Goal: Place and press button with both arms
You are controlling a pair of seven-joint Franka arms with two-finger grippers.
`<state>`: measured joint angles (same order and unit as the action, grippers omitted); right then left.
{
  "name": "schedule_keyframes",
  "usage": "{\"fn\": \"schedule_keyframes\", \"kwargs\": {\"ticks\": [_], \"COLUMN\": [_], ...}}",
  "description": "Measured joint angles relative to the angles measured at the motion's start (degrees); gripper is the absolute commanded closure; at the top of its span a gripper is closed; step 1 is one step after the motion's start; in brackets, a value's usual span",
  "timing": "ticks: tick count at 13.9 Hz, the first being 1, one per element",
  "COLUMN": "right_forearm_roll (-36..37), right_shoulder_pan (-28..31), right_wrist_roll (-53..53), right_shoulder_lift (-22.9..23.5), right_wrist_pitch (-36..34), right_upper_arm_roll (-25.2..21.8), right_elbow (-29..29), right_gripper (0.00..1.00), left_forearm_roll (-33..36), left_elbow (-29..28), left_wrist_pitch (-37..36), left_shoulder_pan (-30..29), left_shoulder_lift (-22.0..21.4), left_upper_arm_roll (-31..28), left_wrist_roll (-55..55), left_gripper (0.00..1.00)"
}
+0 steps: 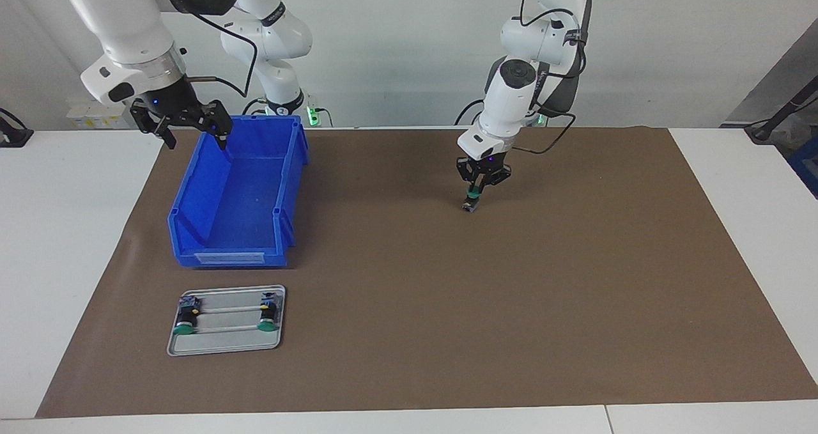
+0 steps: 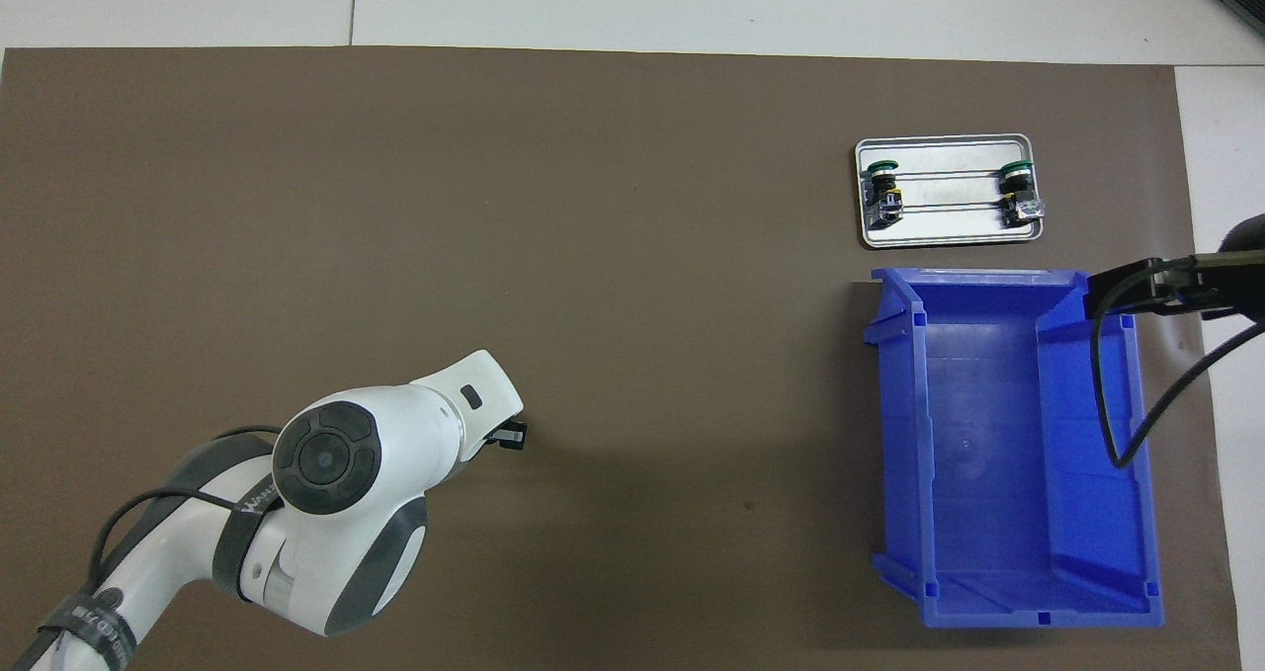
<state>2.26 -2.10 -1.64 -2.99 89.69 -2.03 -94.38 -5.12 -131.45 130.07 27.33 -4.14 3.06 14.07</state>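
The button stands upright on the brown mat, green cap up, toward the left arm's end of the table and near the robots. My left gripper points straight down onto it, with its fingertips opening at the green cap. In the overhead view the left arm's wrist hides the button, and only a black bit of the left gripper shows. My right gripper hangs open over the rim of the blue bin, at the bin's end nearer to the tray. Nothing is between its fingers.
A small metal tray lies farther from the robots than the bin, at the right arm's end. Two green-capped buttons lie on their sides in it. The blue bin holds nothing that I can see.
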Motion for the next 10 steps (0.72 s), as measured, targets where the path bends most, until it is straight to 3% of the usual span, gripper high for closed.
{"fn": "schedule_keyframes", "kwargs": {"ticks": [5,10], "right_forearm_roll": [0.0,-0.07], "right_shoulder_pan": [0.0,-0.17], "right_wrist_roll": [0.0,0.0], "right_shoulder_lift": [0.0,-0.03], "right_wrist_pitch": [0.0,-0.57], "right_upper_arm_roll": [0.0,0.25], "right_elbow": [0.0,-0.01], "right_gripper": [0.0,0.0], "left_forearm_roll": [0.48,1.14], "left_elbow": [13.78,24.06], "left_wrist_pitch": [-12.7,-20.97], "left_shoulder_pan": [-9.58,-22.7], "left_shoulder_lift": [3.82,5.96], "left_upper_arm_roll": [-0.61,-1.15], "left_wrist_roll": [-4.29,-16.47], "left_gripper": [0.67,0.53]}}
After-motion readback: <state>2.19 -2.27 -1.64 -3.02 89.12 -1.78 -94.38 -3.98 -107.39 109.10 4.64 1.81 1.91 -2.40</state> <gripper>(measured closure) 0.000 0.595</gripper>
